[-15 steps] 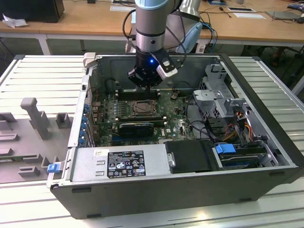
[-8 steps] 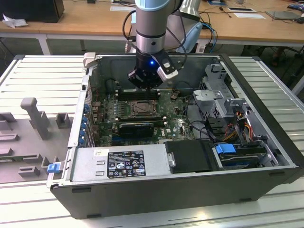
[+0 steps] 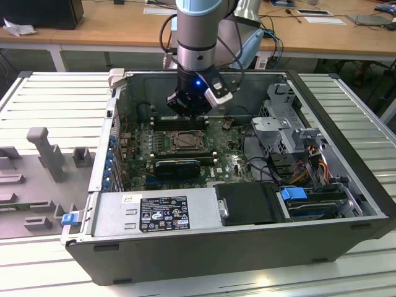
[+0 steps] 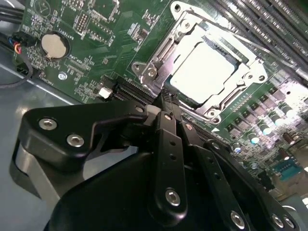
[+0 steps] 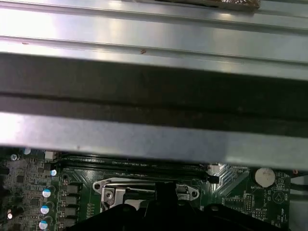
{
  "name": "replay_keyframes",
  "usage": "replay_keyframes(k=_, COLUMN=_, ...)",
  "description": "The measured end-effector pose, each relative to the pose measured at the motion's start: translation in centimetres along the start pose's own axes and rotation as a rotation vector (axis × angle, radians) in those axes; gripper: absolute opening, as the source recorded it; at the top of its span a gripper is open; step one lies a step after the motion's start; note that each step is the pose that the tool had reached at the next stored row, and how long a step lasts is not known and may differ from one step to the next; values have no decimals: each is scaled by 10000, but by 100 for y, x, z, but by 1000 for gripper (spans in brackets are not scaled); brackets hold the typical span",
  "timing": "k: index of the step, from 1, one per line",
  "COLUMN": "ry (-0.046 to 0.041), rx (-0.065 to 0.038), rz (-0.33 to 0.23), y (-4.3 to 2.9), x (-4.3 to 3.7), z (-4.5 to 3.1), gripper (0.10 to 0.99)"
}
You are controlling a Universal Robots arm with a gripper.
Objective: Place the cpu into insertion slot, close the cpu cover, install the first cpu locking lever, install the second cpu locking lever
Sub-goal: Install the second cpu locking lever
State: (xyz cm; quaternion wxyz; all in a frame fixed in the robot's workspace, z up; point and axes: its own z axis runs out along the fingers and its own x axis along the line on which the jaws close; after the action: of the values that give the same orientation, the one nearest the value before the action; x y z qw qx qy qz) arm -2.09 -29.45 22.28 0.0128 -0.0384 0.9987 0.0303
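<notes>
The insertion slot (image 3: 185,141) sits in the middle of the green board inside the open computer case. In the second wrist view the pale silver cpu (image 4: 204,67) lies flat in it. The cpu cover (image 4: 161,53) lies down around the cpu, framing it. My gripper (image 4: 163,98) hangs just above the socket's far edge with its black fingers (image 4: 168,139) pressed together and nothing visible between them. In the exterior view the gripper (image 3: 187,111) is over the socket's far side. In the first wrist view the gripper (image 5: 164,192) covers part of the socket frame (image 5: 108,190).
Long black memory slots (image 4: 269,24) run beside the socket. A coin battery (image 4: 52,45) sits on the board. The case wall (image 5: 154,96) rises close behind the slots. A drive cage (image 3: 291,124) and cables fill the exterior view's right, with a power supply (image 3: 154,213) in front.
</notes>
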Motion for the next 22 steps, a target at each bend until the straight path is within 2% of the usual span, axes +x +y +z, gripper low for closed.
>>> replay_keyframes(k=2, ry=0, rx=0, rz=-1, y=-85, x=6, z=-5, gripper=106)
replay_keyframes(k=4, ry=0, rx=0, rz=-1, y=-107, x=8, z=-12, gripper=106)
replay_keyframes(k=6, ry=0, rx=0, rz=1, y=-108, x=8, z=-49, gripper=106)
replay_keyframes(k=7, ry=0, rx=1, rz=0, y=-103, x=4, z=-145, gripper=106)
replay_keyframes(k=8, ry=0, rx=0, rz=2, y=-95, x=0, z=-281, gripper=106)
replay_keyframes(k=9, ry=-1, rx=-3, rz=-1, y=-108, x=0, z=-311, gripper=106)
replay_keyframes(k=10, ry=-2, rx=-2, rz=2, y=-150, x=6, z=-314, gripper=106)
replay_keyframes(k=11, ry=-1, rx=-1, rz=2, y=-224, x=15, z=-319, gripper=106)
replay_keyframes(k=12, ry=-1, rx=-2, rz=1, y=-342, x=27, z=-325, gripper=106)
replay_keyframes(k=13, ry=6, rx=-2, rz=4, y=-416, x=33, z=-328, gripper=106)
replay_keyframes(k=14, ry=71, rx=-15, rz=6, y=-473, x=37, z=-326, gripper=106)
replay_keyframes(k=15, ry=131, rx=-30, rz=9, y=-509, x=40, z=-320, gripper=106)
replay_keyframes(k=17, ry=163, rx=-45, rz=13, y=-560, x=45, z=-304, gripper=106)
replay_keyframes(k=18, ry=166, rx=-52, rz=13, y=-581, x=46, z=-296, gripper=106)
replay_keyframes(k=19, ry=167, rx=-83, rz=14, y=-660, x=53, z=-268, gripper=106)
replay_keyframes(k=22, ry=162, rx=-144, rz=16, y=-736, x=99, z=-237, gripper=106)
